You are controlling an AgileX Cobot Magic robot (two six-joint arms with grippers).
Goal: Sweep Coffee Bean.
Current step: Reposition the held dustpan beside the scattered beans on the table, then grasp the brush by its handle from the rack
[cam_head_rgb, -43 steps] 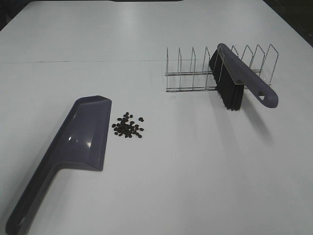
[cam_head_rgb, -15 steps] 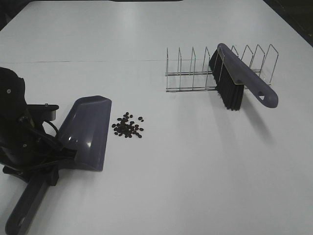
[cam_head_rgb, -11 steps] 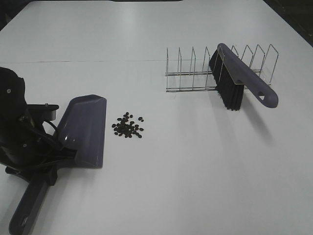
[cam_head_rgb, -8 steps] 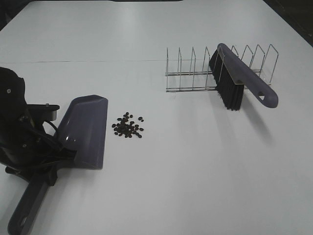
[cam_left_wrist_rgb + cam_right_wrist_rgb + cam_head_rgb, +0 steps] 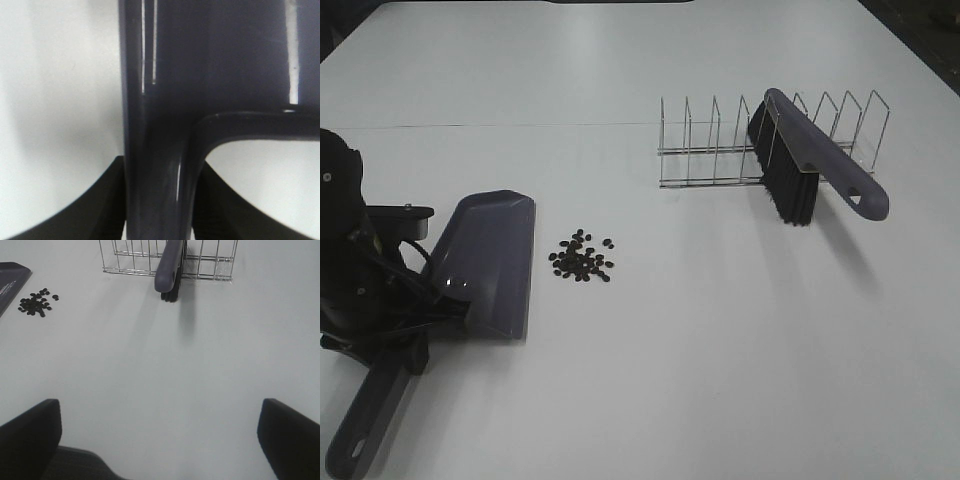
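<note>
On the worktop (image 5: 720, 350) at your left, your left gripper (image 5: 159, 200) clamped on the dustpan (image 5: 490, 260) handle, beans (image 5: 582, 259) heaped near its open edge, your right gripper (image 5: 160, 440) spread wide, empty, brush (image 5: 810, 160) leaning in the rack (image 5: 710, 150)

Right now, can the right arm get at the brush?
Probably yes. The right gripper is open, and only bare table lies between it and the brush, whose handle sticks out of the rack toward it.
</note>
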